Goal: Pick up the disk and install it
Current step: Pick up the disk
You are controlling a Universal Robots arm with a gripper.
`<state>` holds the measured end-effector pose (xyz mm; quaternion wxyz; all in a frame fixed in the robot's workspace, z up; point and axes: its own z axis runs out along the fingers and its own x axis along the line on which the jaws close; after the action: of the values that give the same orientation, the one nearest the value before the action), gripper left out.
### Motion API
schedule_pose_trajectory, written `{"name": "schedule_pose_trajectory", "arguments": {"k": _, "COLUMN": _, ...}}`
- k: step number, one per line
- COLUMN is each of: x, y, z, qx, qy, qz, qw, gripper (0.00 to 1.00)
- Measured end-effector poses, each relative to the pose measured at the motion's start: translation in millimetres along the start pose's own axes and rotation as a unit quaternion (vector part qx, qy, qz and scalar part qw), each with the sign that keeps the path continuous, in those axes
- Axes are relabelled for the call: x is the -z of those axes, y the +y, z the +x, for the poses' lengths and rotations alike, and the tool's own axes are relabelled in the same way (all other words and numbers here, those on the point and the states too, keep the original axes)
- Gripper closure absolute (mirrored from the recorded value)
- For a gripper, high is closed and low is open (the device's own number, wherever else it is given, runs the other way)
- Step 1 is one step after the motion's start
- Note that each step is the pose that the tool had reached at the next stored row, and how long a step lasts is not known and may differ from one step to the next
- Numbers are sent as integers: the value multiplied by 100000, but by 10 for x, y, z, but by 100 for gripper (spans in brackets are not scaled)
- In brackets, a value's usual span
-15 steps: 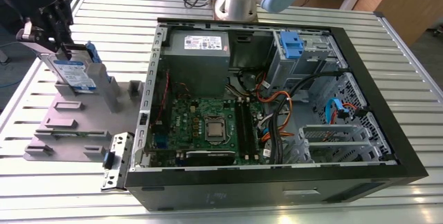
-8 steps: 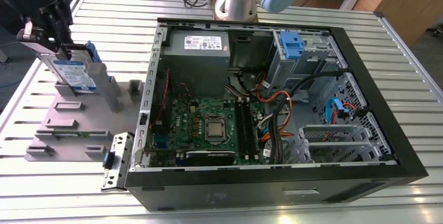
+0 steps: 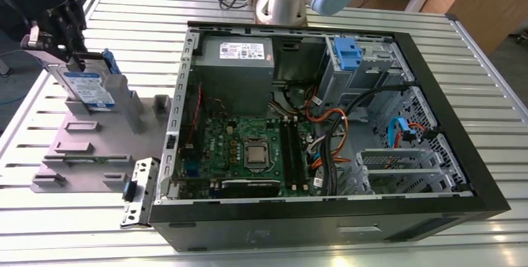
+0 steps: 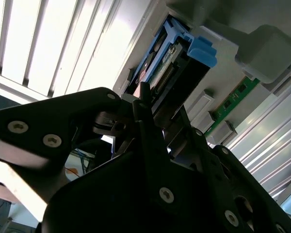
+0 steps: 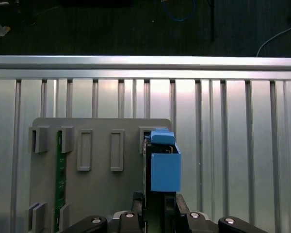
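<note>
Exterior view: the disk [image 3: 89, 88] is stood upright at the far corner of the grey rack [image 3: 107, 149], on the exterior view's left, with the gripper [image 3: 73, 63] closed on it. Second wrist view: jaws are seen clamped across its edges. First wrist view: both flanks are pinched. Pick-up is judged in hand; a straight lift clear of the slot is called for.

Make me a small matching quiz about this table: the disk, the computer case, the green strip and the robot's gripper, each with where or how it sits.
Things:
1. disk
2. computer case
3. green strip
4. gripper

Places or states:
A. open, insides showing
B. at the disk's top end
C. blue-framed, standing upright in the grey holder
D. thin, in the grey holder, apart from the disk

Pairs: 1-C, 2-A, 3-D, 4-B
</note>
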<state>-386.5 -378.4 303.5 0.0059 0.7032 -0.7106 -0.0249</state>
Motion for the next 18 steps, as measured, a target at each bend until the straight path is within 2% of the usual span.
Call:
{"name": "schedule_pose_trajectory", "arguments": {"k": 14, "x": 0, "y": 0, "z": 0, "qx": 156, "qy": 10, "qz": -8, "qw": 100000, "gripper": 65}}
{"name": "schedule_pose_trajectory", "arguments": {"k": 18, "x": 0, "y": 0, "z": -1, "qx": -676, "qy": -27, "qz": 18, "qw": 99998, "gripper": 65}}
